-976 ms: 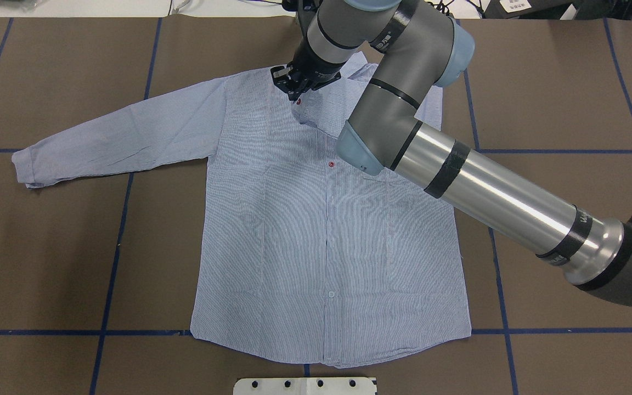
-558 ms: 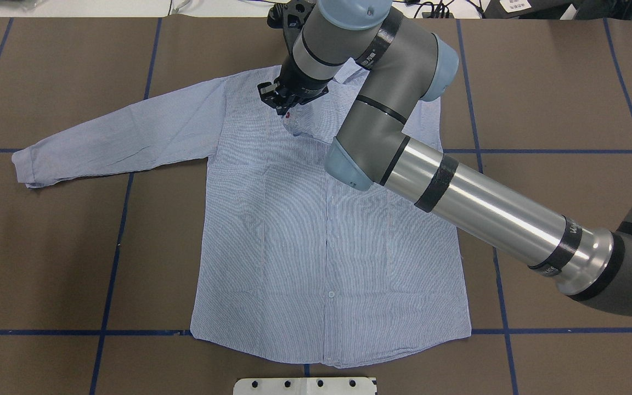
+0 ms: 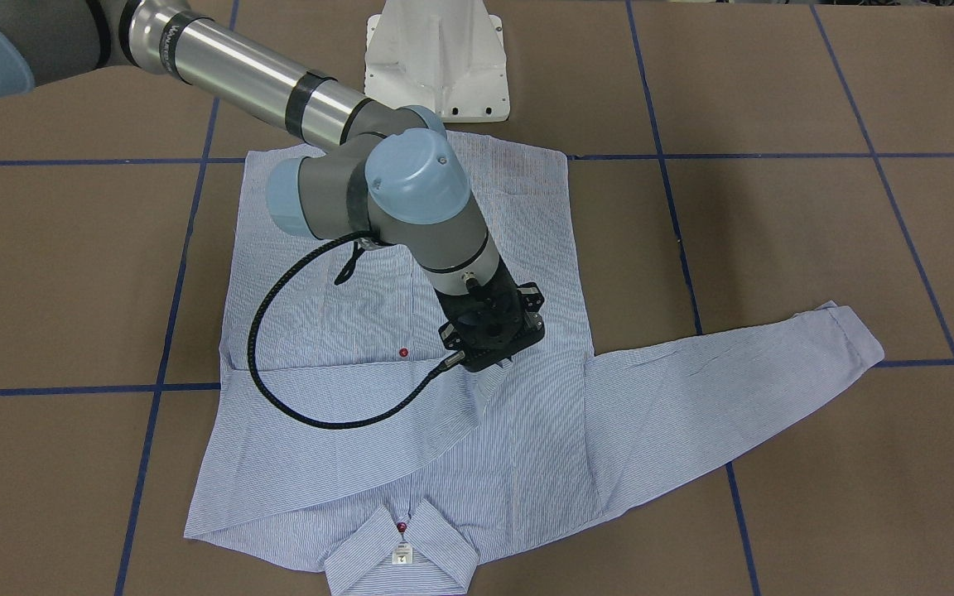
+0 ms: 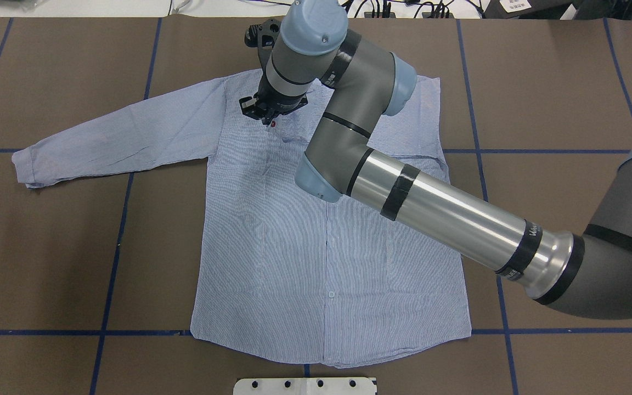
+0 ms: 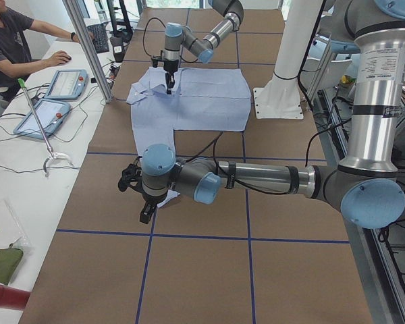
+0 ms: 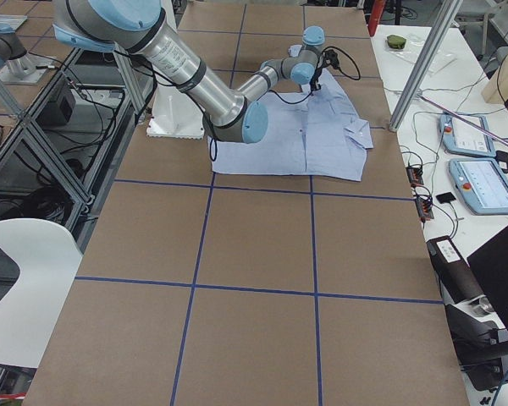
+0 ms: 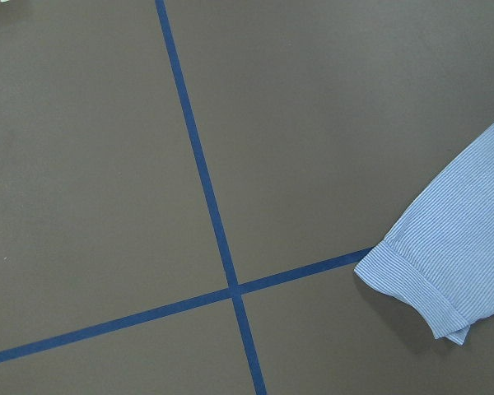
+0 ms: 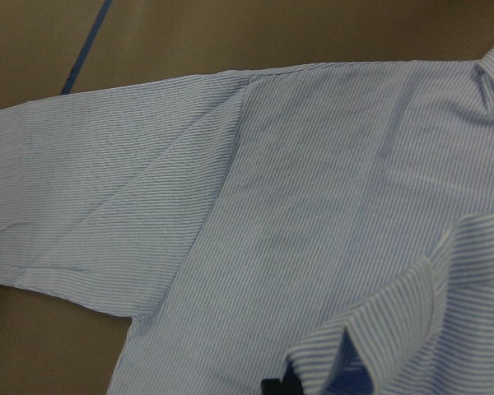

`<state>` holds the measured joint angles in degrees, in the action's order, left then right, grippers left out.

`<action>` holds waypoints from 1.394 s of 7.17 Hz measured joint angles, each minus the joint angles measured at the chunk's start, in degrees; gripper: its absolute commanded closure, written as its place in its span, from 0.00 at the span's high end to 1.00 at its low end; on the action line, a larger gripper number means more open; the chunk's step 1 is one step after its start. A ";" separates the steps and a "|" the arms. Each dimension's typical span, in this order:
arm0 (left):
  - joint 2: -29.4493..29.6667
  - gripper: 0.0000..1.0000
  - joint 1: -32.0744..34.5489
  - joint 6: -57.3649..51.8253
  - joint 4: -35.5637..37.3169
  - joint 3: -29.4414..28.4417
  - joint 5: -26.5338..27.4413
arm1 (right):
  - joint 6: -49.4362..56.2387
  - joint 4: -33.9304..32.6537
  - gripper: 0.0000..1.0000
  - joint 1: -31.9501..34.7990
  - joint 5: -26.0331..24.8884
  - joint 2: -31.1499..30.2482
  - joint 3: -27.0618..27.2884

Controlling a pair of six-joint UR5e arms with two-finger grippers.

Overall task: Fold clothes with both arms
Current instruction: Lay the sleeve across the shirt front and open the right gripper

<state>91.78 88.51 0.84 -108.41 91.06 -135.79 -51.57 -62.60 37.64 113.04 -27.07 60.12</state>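
Brown paper taped in blue covers the table (image 4: pixel 47 247), where the shirt (image 4: pixel 294 263) lies flat, collar away from the robot. The right claw (image 4: pixel 265 114) pinches one cuff (image 8: pixel 379 329) over the chest. The free sleeve (image 4: pixel 118 137) points toward the table's left end, nearest the left claw (image 5: pixel 144 214), whose state I cannot tell.

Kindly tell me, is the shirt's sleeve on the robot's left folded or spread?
Spread: the sleeve lies flat, stretched sideways from the shirt.
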 measured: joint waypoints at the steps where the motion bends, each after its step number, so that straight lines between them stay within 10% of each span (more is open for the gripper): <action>1: 0.03 1.00 0.00 0.11 -0.01 -0.04 0.00 | 0.02 0.65 1.00 -1.29 -2.93 1.66 -1.78; 5: 1.20 1.00 -0.20 1.51 -0.60 -2.33 0.12 | -1.40 -0.03 1.00 -2.88 -6.87 2.74 -0.77; 10: 0.81 0.99 -9.86 34.25 -22.81 -7.48 5.61 | 0.32 -26.37 1.00 1.68 -4.09 -9.96 24.15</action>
<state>92.59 78.65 35.09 -131.22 83.58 -130.19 -51.25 -88.97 39.32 108.95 -37.03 84.27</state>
